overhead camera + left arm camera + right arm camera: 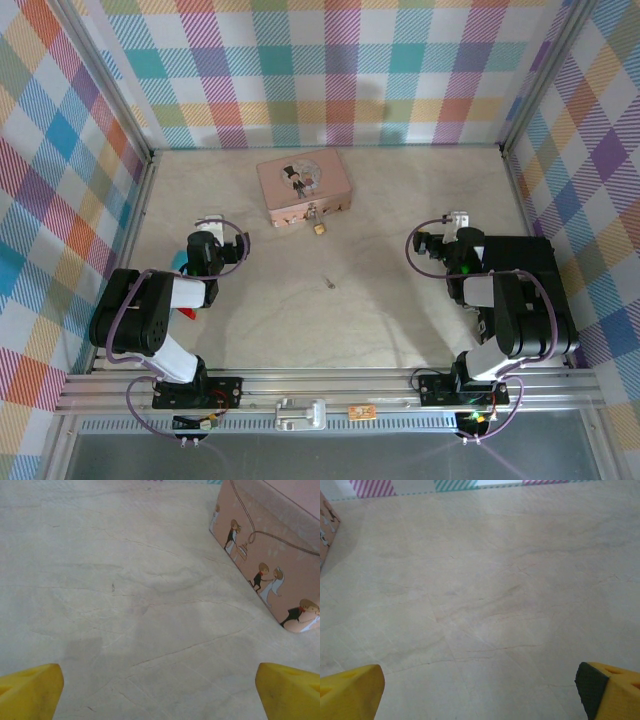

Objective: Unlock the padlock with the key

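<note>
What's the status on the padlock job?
Left gripper, right gripper open, empty. Padlock at pink tin front edge, key loose on table. Nothing blocking key.

Padlock [320, 228]: too small to tell how the shackle stands. Key [329, 282]: a sliver, teeth unreadable. Pink tin [270, 555]: cut off by the top and right edges of the left wrist view.

One padlock [320, 229], one key [328, 281], one pink tin [302, 186], two tools: left tool [160, 692] and right tool [480, 692].

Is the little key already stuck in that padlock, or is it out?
Out. The key lies alone on the table, apart from the padlock, which sits at the front of the pink tin.
</note>
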Tool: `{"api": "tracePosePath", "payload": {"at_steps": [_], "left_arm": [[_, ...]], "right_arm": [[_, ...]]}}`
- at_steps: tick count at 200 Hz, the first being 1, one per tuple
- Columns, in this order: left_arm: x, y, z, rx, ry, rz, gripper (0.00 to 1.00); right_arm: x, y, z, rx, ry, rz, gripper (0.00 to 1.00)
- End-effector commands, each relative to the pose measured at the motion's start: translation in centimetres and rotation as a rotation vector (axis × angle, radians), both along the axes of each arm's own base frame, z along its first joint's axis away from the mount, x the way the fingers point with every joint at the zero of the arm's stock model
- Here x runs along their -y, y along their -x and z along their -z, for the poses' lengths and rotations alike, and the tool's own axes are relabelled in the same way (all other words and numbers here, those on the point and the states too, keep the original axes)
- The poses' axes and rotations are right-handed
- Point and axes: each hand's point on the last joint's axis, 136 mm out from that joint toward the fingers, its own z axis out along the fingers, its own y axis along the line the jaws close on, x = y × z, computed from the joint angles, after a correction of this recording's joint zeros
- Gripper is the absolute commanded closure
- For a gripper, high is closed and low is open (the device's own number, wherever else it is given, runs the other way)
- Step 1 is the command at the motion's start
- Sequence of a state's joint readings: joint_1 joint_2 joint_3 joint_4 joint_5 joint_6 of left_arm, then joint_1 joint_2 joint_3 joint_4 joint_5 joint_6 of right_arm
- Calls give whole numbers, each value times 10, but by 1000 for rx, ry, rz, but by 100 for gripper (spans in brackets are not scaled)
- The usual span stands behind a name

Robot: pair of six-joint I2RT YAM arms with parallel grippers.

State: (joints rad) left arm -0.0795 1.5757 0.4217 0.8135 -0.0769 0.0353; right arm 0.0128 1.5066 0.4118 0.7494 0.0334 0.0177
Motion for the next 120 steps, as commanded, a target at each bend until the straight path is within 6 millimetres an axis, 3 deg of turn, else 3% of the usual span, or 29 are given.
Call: {"api": "tracePosePath", "payload": {"at_steps": [1, 39, 79, 120], "left_arm": [[-12, -4, -13, 16, 1, -55, 0], [-9, -7, -48, -54, -29, -78, 0], [11, 0, -84, -77, 240, -116, 0], [72, 14, -83, -151, 588, 9, 0]], "right_arm": [[4, -5, -32, 38, 18, 37, 1], [-15, 5, -54, -39, 35, 51, 1], [-89, 36, -73, -235, -82, -119, 3], [-171, 86, -63, -527, -177, -360, 26]]}}
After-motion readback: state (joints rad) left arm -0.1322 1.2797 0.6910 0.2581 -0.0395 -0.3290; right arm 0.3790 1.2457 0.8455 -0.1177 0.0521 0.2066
